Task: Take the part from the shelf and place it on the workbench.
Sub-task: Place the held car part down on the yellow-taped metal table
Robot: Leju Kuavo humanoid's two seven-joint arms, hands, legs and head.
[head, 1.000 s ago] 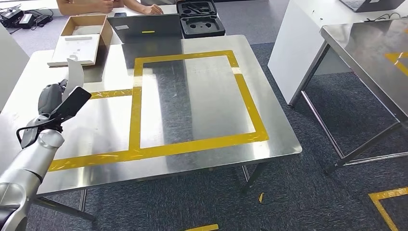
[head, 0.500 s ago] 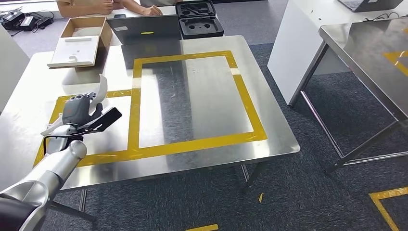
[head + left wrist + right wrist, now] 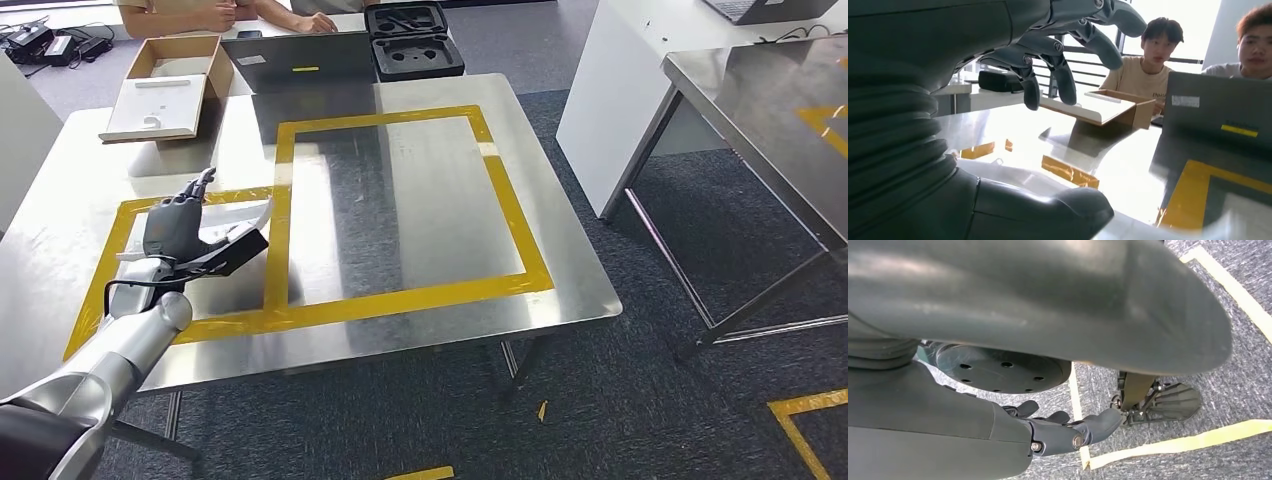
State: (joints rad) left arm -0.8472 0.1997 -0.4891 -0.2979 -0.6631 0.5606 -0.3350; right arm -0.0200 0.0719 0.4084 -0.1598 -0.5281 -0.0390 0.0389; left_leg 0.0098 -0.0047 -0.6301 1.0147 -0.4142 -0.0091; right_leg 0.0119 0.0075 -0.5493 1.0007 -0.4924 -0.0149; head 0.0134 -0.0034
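White part [image 3: 243, 218] flat on the workbench [image 3: 430, 210] beside the left hand [image 3: 178, 225], fingers spread, empty.

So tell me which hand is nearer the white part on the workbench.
Left. The left hand is directly at the white part over the workbench, fingers spread. The right hand hangs low beside the robot's body, over the carpet floor.

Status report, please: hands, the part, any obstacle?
Left hand open over white part. Part lies on workbench, beside yellow tape. Right hand hangs low, empty. No obstacle near part.
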